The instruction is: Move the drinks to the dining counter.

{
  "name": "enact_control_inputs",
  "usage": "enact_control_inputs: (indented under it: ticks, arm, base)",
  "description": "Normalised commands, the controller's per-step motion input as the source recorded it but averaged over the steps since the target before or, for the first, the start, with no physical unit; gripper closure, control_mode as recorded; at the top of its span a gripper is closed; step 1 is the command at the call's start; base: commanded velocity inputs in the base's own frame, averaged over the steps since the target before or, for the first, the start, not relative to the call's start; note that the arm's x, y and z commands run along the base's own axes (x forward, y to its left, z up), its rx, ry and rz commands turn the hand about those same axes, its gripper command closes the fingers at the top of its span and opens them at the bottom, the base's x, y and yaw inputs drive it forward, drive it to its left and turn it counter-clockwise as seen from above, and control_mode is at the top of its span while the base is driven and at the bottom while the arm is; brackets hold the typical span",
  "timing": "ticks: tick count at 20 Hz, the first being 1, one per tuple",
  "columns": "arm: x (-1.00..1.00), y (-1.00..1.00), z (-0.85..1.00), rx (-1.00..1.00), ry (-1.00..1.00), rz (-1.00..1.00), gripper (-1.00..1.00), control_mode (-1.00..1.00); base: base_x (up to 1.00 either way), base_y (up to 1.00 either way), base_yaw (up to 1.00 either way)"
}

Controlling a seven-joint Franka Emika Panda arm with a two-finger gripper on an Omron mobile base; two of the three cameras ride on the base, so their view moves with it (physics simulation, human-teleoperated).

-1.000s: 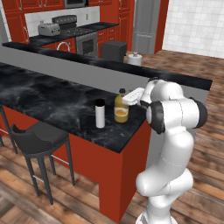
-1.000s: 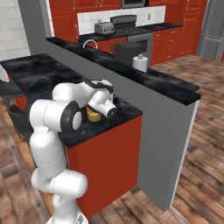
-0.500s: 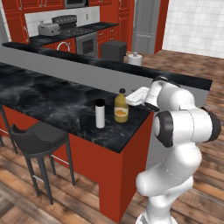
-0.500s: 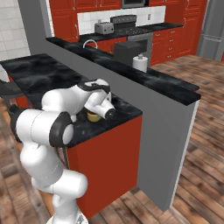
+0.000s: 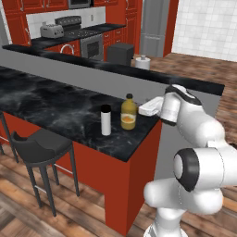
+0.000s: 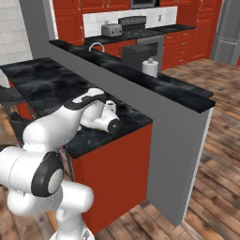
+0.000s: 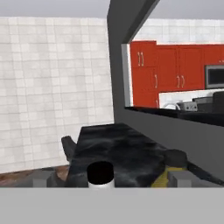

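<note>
**Both drinks upright on the dining surface, pincer parked beside them**

The white bottle [image 5: 106,120] w/ black cap stood upright on the black marbled dining surface [image 5: 51,104], long axis straight up, cap on top. The amber juice bottle [image 5: 128,112] stood just beside it, also vertical w/ dark cap up, a bit closer to the grey back ledge [image 5: 92,74]. Small gap btwn the two, not touching. Both sat near the end of the surface, by the corner over the red base.

The pincer [image 5: 149,109] hung level just beside the juice bottle on the arm's side, pointing sideways along the surface. Couldn't tell if it touched the bottle. In the hand view the fingertips [image 7: 43,177] sat far apart at the bottom edge, so spread wide w/ nothing held. The white bottle's cap [image 7: 100,172] showed btwn them and the juice bottle [image 7: 168,168] off toward the other tip.

A dark stool [image 5: 41,148] stood alongside the surface. A paper towel roll [image 5: 143,62] sat behind the ledge.
</note>
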Motion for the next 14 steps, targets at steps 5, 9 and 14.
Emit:
enact_control_inputs:
  ticks: [5, 9, 14]
  arm:
    - [-0.73, -0.10, 0.53, 0.00, 0.25, 0.00, -1.00, -1.00]
    - [-0.66, -0.03, 0.62, -0.05, 0.27, 0.00, -1.00, -1.00]
    - [-0.56, -0.08, 0.35, -0.16, 0.35, 0.00, -1.00, -1.00]
  base:
    - [0.00, 0.00, 0.00]
    - [0.00, 0.00, 0.00]
    - [0.00, 0.00, 0.00]
